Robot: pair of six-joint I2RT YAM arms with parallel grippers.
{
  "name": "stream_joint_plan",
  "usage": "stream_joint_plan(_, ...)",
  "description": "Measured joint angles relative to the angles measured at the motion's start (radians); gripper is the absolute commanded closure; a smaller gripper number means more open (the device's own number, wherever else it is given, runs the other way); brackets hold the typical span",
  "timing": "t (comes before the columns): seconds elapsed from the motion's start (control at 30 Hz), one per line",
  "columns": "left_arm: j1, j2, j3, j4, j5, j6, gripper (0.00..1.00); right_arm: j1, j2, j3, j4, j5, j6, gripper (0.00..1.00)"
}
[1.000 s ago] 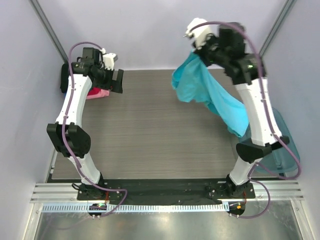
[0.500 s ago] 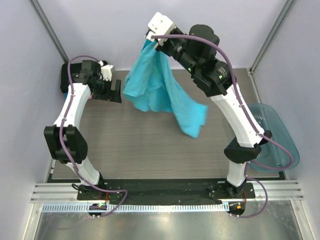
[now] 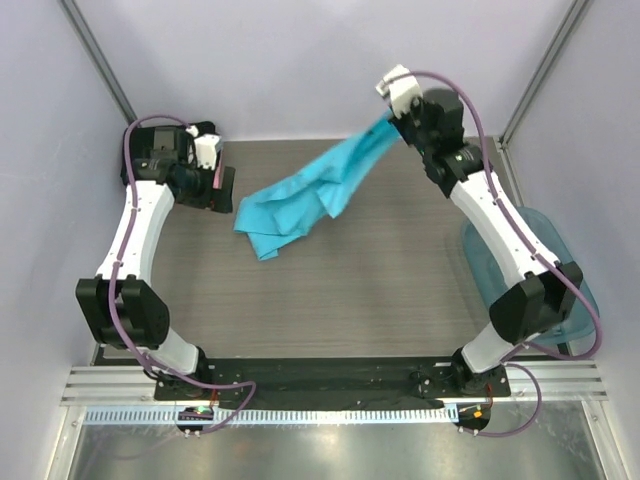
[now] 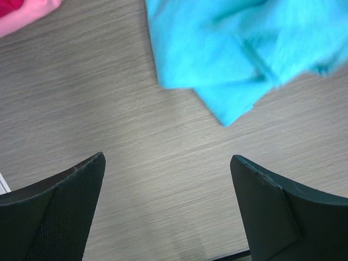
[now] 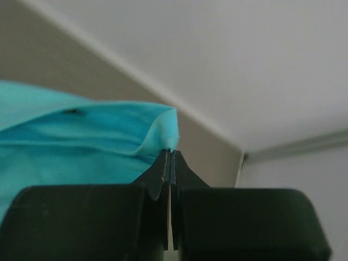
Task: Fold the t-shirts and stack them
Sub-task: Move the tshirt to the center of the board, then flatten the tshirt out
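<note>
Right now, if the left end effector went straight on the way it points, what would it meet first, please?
Probably the bare grey wood-grain tabletop seen between the fingers of the open left end effector; the crumpled turquoise cloth t-shirt lies beyond, though depth is hard to judge.

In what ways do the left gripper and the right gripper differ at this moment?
The left gripper is open wide; the right gripper is shut. The left holds nothing, while the right pinches an edge of the turquoise t-shirt. The left looks down at the table; the right is lifted above its far side. Both have black fingers.
</note>
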Motion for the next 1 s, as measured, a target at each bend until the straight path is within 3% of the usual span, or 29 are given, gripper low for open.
stream_joint_plan(0.03,0.0,-0.008,-0.013,-0.001,-0.001,0.001,0.03,-0.051,-0.026,-0.126,0.023,0.003,0.016,0.97)
stream_joint_plan(0.07,0.0,-0.017,-0.025,0.0,-0.001,0.001,0.03,-0.087,-0.048,-0.236,0.013,0.011,0.024,0.89)
stream_joint_plan(0.1,0.0,-0.026,-0.039,-0.001,-0.001,0.001,0.03,-0.108,-0.064,-0.332,0.005,0.02,0.032,0.65)
stream_joint_plan(0.13,0.0,-0.034,-0.052,-0.001,0.0,0.0,0.03,-0.117,-0.082,-0.434,0.003,0.027,0.042,0.57)
stream_joint_plan(0.23,0.0,-0.043,-0.082,-0.001,0.0,0.0,0.03,-0.103,-0.11,-0.635,-0.087,0.023,0.04,0.49)
stream_joint_plan(0.37,0.0,-0.042,-0.101,0.002,0.0,0.003,0.04,-0.072,-0.119,-0.647,-0.184,-0.066,0.037,0.44)
stream_joint_plan(0.57,0.0,0.013,-0.121,0.034,0.017,-0.001,0.12,0.02,-0.035,-0.299,-0.233,-0.249,-0.005,0.49)
stream_joint_plan(0.8,0.005,0.143,-0.152,0.057,0.111,-0.012,0.18,0.066,0.391,0.206,-0.305,-0.384,-0.024,0.53)
stream_joint_plan(1.0,0.006,0.165,-0.166,0.069,0.175,-0.039,0.21,0.063,0.764,0.481,-0.427,-0.404,-0.056,0.52)
